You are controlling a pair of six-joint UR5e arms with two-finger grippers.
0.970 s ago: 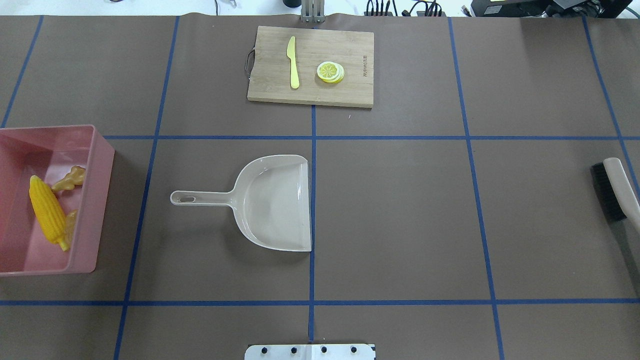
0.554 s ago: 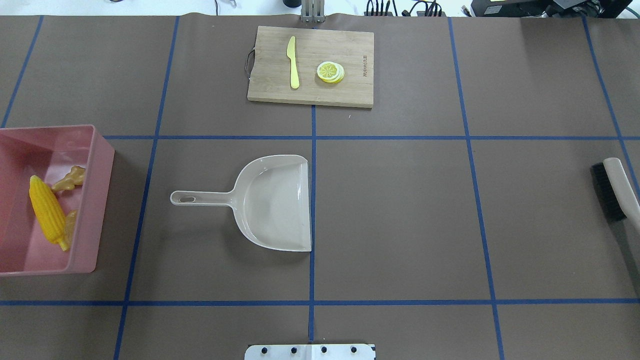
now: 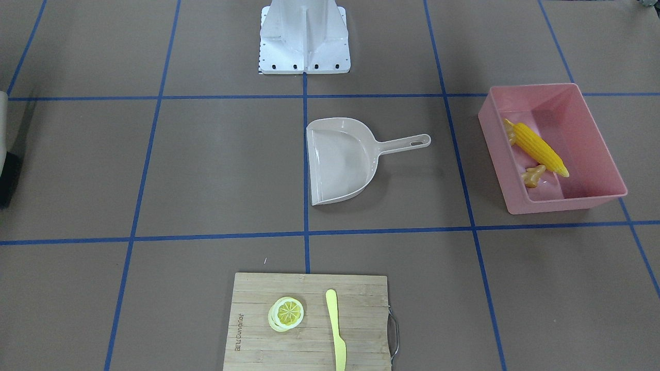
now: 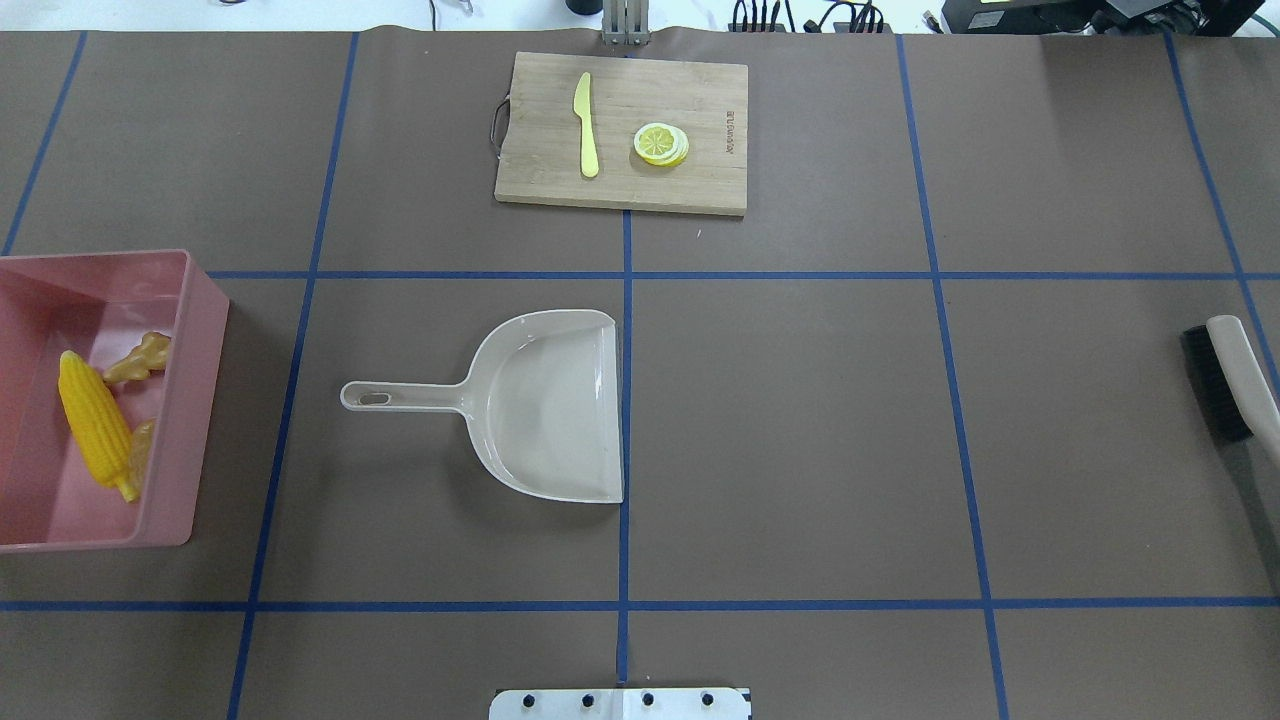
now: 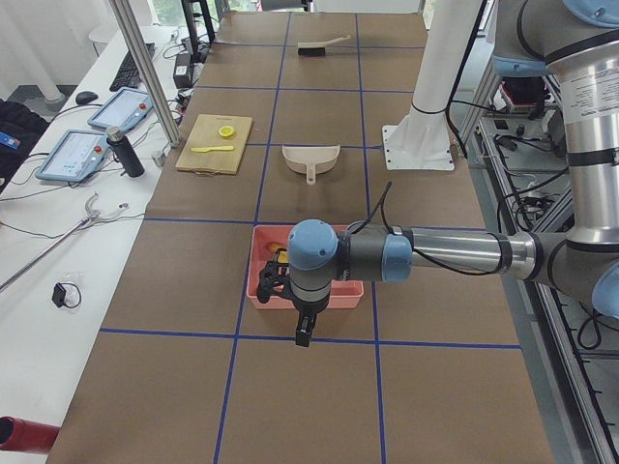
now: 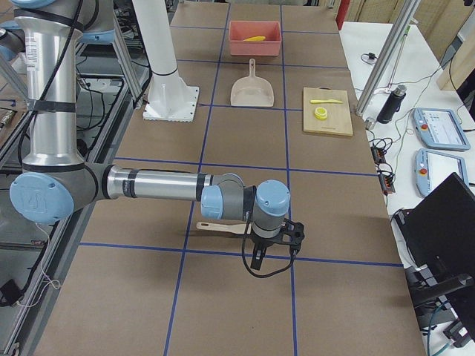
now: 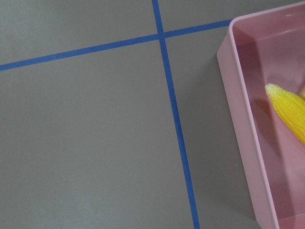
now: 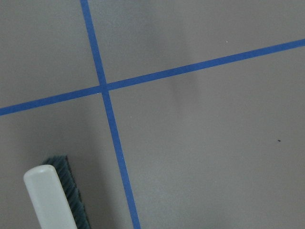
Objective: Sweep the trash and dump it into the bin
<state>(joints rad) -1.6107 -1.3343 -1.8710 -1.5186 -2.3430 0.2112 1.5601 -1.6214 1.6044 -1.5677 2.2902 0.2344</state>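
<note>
The pink bin (image 4: 205,330) stands at the table's left end, but at the right in the front-facing view (image 3: 551,202) and the left wrist view (image 7: 238,119). In it lie the yellow corn cob (image 4: 95,425), the tan ginger root (image 4: 140,358) and the potato (image 4: 143,440), which the corn mostly hides. The beige dustpan (image 4: 550,400) lies empty mid-table. My left gripper (image 5: 302,333) hangs over the bin's outer end. My right gripper (image 6: 256,259) hangs beside the brush (image 6: 223,228). Whether either is open or shut, I cannot tell.
A wooden cutting board (image 4: 700,90) at the far edge carries a yellow plastic knife (image 4: 586,125) and a lemon slice (image 4: 660,143). The brush (image 4: 1225,385) lies at the table's right end, but at the lower left in the right wrist view (image 8: 50,200). The robot base (image 3: 304,36) stands at the near edge.
</note>
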